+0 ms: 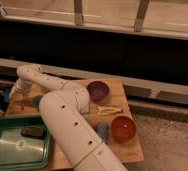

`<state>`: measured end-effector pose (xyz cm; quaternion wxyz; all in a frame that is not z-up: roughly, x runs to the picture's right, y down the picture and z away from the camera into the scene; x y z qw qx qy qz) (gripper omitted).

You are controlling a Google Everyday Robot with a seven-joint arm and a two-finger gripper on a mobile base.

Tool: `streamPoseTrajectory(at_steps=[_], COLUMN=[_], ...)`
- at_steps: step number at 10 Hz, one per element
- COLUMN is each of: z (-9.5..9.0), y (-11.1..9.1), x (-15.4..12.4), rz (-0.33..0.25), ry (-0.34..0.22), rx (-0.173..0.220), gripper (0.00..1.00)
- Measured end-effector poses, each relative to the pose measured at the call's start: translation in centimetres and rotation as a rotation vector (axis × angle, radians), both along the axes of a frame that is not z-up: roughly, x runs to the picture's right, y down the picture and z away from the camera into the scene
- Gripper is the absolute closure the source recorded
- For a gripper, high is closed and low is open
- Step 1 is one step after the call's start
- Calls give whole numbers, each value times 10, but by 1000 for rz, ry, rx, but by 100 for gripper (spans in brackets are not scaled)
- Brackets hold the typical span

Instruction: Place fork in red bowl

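Nearest, the red bowl [123, 128] sits at the front right of the tabletop [127, 148]. From the foreground my arm runs back and leftward, elbow bent, to the hand [22, 95] at the far left. It points down, still open at the fork [22, 104], which shows upright. The bowl lies well to the right and nearer.

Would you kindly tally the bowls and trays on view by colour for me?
red bowl: 1
purple bowl: 1
green tray: 1
Total: 3
The gripper hangs over the left end of the table, well away from both bowls.
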<state>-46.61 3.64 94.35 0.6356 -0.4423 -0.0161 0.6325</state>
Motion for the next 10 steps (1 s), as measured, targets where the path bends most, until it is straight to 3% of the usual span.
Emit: streamPoseTrajectory(at_steps=[3, 4, 7, 10], z=[12, 14, 15, 3], y=[19, 20, 23, 10], x=[-5, -6, -5, -2], rz=[2, 5, 16, 40], ry=[-21, -25, -31, -48], rx=[-42, -49, -63, -28], gripper=[76, 81, 81, 81])
